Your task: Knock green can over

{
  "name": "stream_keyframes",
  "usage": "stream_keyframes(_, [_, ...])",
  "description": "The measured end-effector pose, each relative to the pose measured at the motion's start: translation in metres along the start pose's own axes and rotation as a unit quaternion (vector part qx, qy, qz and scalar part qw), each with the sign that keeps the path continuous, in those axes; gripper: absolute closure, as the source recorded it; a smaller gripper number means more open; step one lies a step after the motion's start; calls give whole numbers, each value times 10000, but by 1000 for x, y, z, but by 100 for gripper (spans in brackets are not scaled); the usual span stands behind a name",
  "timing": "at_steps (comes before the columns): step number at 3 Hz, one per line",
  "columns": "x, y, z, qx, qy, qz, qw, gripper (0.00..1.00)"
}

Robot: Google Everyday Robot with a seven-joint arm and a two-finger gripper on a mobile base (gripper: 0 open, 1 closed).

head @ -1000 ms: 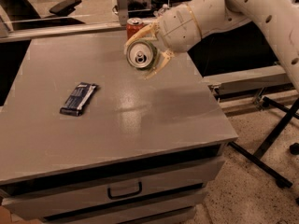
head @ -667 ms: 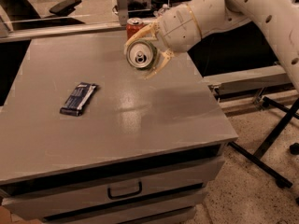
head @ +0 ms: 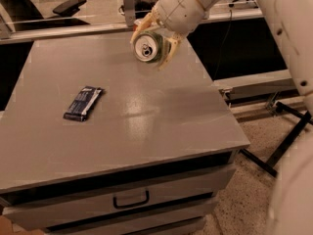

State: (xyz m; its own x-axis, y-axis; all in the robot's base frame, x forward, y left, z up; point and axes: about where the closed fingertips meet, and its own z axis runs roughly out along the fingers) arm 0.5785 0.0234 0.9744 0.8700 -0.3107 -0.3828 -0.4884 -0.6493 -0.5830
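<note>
Toward the upper centre of the frame, the gripper (head: 149,51) was held well above the far part of the grey table (head: 161,126), at the end of the white arm (head: 186,4) that entered from the upper right.

**Task status**
1. The green can (head: 147,47) was no longer upright. Its silver top with the pull tab faced the camera, so its long axis was tilted and pointed toward the lower left of the frame.
2. By that orientation, the tipping itself appeared partly done.
3. What appeared left was for the can to lie free on the table with the gripper off it. The can was still held well above the tabletop.

**Can relative to fingers**
1. The can lay between the 2 fingers (head: 170,53), which were clamped on its body.
2. 1 finger bore on the upper-left side of the can. The other ran down its right side, with its tip ending just below and to the right of the rim.
3. The can's top projected clear of the fingers toward the camera.

**Other items**
- A dark blue packet (head: 83,103) lay flat on the left part of the table, well apart from the can.
- A drawer handle (head: 131,199) showed on the front of the unit, at the lower centre of the frame.
</note>
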Motion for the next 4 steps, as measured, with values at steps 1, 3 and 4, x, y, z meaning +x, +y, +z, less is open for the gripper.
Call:
stream_keyframes(1, [34,-19,16,-680,713,-203,9949,100])
stream_keyframes(3, [57,-26,55,-1753,1320,-828,9721,100])
stream_keyframes(4, [67,0,72,-2333,1361,-965,9580,100])
